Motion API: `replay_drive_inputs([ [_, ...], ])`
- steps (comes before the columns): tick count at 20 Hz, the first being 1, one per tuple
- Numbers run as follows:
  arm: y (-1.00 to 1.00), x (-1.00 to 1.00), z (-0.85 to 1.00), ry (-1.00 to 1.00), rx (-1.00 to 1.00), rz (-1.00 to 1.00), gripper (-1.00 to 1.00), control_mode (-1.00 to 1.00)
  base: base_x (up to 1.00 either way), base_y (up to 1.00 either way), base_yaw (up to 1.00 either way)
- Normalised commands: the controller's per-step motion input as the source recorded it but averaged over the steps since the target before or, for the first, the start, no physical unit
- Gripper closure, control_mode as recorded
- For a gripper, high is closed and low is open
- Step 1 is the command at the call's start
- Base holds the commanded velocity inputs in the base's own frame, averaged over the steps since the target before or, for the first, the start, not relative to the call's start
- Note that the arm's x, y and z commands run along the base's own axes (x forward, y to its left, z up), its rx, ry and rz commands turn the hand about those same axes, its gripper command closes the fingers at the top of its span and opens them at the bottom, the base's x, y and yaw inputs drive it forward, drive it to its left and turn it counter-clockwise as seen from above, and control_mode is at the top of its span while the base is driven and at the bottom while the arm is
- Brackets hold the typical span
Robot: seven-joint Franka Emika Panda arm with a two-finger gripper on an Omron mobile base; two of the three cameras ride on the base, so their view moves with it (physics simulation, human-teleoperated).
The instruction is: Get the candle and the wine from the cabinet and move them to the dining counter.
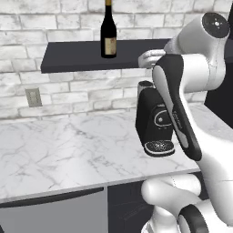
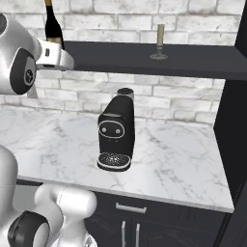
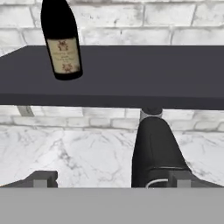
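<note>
The wine (image 1: 108, 31) is seen at the top centre of the left base view, upright on the cabinet (image 1: 77, 57), with nothing beside it. In the hand view the bottle is placed at the upper left of the frame, while the gripper (image 3: 111, 178) is seen at the bottom with its fingers (image 3: 42, 179) spread wide apart and nothing between them. The wine is therefore judged to be above and left of the grasp line, not between the jaws.

Risks, left to right:
- A tall, narrow bottle is easily tipped. If it is struck by one finger during the approach, it may be knocked over on the cabinet or pushed off its front edge.
- The cabinet edge lies between the gripper and the bottle in the hand view; a straight advance at this height may be stopped by that edge.
- The coffee machine (image 3: 155, 153) stands below the cabinet, at the lower right of the hand view. It may be hit if the arm is lowered.

Differences between views:
- The candle (image 2: 159, 42) is shown at the upper right of the right base view, upright on the cabinet, well apart from the wine.
- An outlet (image 1: 33, 97) is shown at the left of the left base view.
</note>
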Motion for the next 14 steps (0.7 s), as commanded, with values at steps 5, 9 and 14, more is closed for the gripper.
replay_drive_inputs([
  [5,0.21,0.0,0.68,-0.16,0.0,0.0,-1.0,-1.0,0.0,0.0,0.0],
  [9,0.16,0.0,0.57,-0.14,0.0,0.0,-1.0,-1.0,0.0,0.0,0.0],
  [14,0.08,0.04,0.49,-0.12,0.0,0.0,-1.0,-1.0,0.0,0.0,0.0],
])
